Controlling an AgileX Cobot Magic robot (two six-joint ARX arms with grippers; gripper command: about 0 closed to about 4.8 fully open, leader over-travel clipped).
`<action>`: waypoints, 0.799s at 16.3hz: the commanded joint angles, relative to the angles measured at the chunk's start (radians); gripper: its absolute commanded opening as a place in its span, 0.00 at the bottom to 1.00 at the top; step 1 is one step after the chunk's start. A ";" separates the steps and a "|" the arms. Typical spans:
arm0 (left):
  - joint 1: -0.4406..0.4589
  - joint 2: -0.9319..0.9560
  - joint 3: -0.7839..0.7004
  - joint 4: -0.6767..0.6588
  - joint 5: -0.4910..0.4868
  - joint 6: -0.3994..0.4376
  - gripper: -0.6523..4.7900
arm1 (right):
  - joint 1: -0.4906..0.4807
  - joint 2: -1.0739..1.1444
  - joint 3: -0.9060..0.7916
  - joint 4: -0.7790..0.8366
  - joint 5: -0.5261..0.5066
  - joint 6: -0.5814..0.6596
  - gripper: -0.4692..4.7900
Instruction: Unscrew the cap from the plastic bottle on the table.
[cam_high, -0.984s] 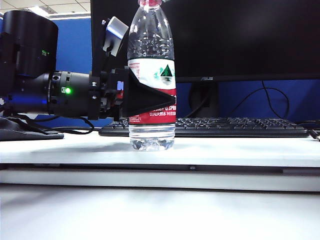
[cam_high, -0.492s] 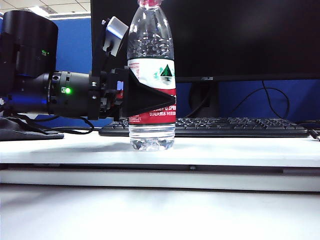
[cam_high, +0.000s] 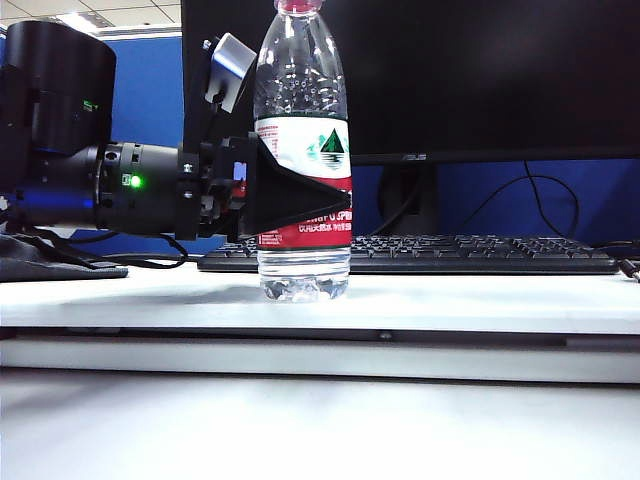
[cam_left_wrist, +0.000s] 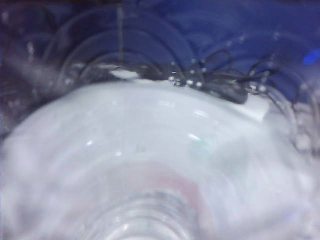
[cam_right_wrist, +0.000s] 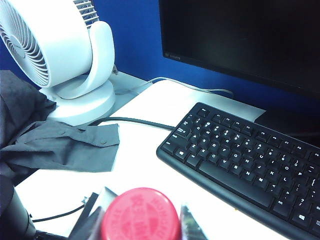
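Cap (cam_right_wrist: 141, 214) sits on the plastic bottle (cam_high: 303, 150), which stands upright on your tabletop (cam_high: 480, 300) before the keyboard (cam_high: 480, 253). Your left hand (cam_high: 300, 195) clasps the bottle at its label. Your right hand (cam_right_wrist: 142, 220) flanks the cap; whether it grips, you cannot tell.

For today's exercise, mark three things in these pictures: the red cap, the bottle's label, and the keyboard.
cap (cam_right_wrist: 140, 215), right wrist view, its embossed red top.
label (cam_high: 315, 148), exterior view, white band beside the mountain logo.
keyboard (cam_right_wrist: 240, 157), right wrist view, middle key rows.
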 joint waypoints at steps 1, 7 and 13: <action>0.000 0.007 -0.006 -0.067 -0.009 0.001 0.63 | -0.006 -0.003 0.002 -0.003 -0.005 -0.006 0.40; 0.000 0.007 -0.006 -0.068 -0.009 0.001 0.63 | -0.023 -0.013 0.002 -0.004 -0.005 -0.006 0.39; 0.000 0.007 -0.006 -0.074 -0.009 0.002 0.63 | -0.068 -0.056 0.002 -0.004 -0.039 -0.007 0.39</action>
